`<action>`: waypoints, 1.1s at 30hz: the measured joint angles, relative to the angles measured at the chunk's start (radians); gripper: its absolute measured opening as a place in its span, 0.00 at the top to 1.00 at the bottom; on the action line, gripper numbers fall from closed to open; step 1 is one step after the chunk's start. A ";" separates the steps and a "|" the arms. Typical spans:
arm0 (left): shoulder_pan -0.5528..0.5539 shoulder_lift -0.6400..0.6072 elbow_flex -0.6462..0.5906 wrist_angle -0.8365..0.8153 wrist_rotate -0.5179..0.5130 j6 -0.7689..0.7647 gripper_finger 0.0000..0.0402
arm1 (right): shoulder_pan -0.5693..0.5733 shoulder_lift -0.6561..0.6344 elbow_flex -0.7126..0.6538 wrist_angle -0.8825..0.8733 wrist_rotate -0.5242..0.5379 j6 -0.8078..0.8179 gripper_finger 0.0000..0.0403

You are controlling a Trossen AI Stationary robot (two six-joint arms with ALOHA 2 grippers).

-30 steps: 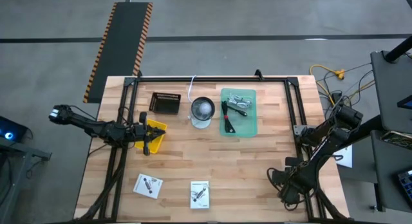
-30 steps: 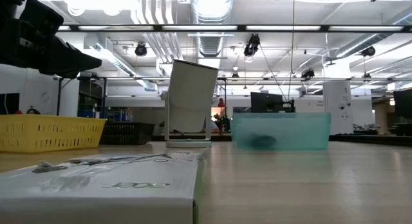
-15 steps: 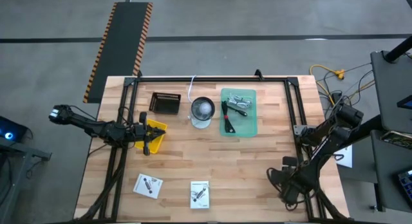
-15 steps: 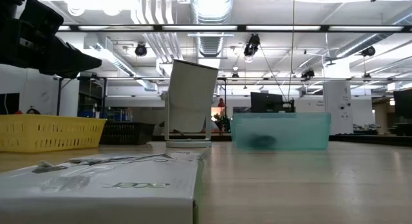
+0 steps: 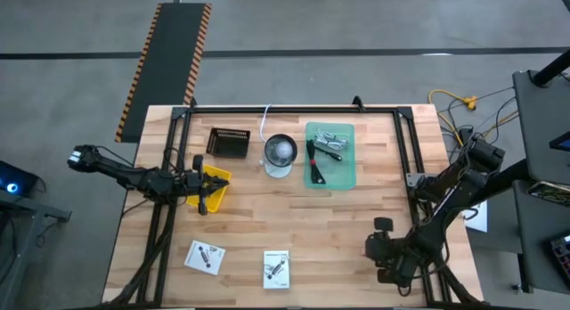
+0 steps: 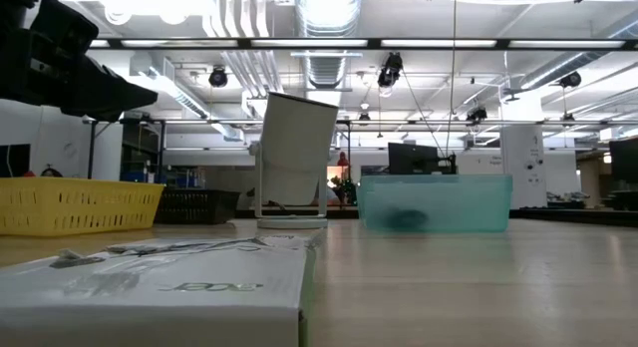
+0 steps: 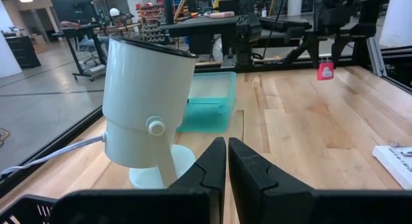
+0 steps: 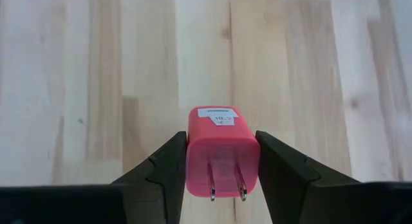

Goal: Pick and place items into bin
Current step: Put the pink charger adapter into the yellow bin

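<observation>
My right gripper (image 5: 381,248) hovers near the table's near right corner and is shut on the pink-red lump, a plug adapter (image 8: 223,147). My left gripper (image 5: 203,185) waits shut over the yellow bin (image 5: 214,187); its fingers (image 7: 227,166) meet in its wrist view. Two white printed cards (image 5: 205,256) (image 5: 277,269) lie flat near the near edge. The teal tray (image 5: 330,154) holds the cable, the dark stick tool and silver pieces. From the left wrist view the adapter (image 7: 325,71) shows far off under the right gripper. My right gripper pinches the pink-red adapter by its two side faces (image 8: 193,153), one finger (image 8: 168,166) on each side, coming from above and pointing down. Its metal prongs (image 8: 225,185) face the wrist camera and its labelled side faces sideways. It is held above the wood.
A white lamp-like object (image 5: 279,156) stands between a black basket (image 5: 228,142) and the teal tray at the far side. A dark frame rail (image 5: 294,107) runs around the table. Bare wood (image 5: 312,221) lies across the table's middle.
The right arm has shifted its gripper a little toward the table's left, still shut on the adapter.
</observation>
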 joint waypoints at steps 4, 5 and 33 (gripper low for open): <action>0.000 0.000 0.000 0.000 0.000 0.000 1.00 | 0.000 0.000 -0.006 0.081 0.076 -0.110 0.64; 0.000 0.000 0.000 0.000 0.000 0.000 1.00 | 0.000 0.000 -0.007 0.110 0.105 -0.151 0.64; 0.000 0.000 0.000 0.000 0.000 0.000 1.00 | -0.288 -0.001 -0.289 1.054 -0.029 -0.922 0.64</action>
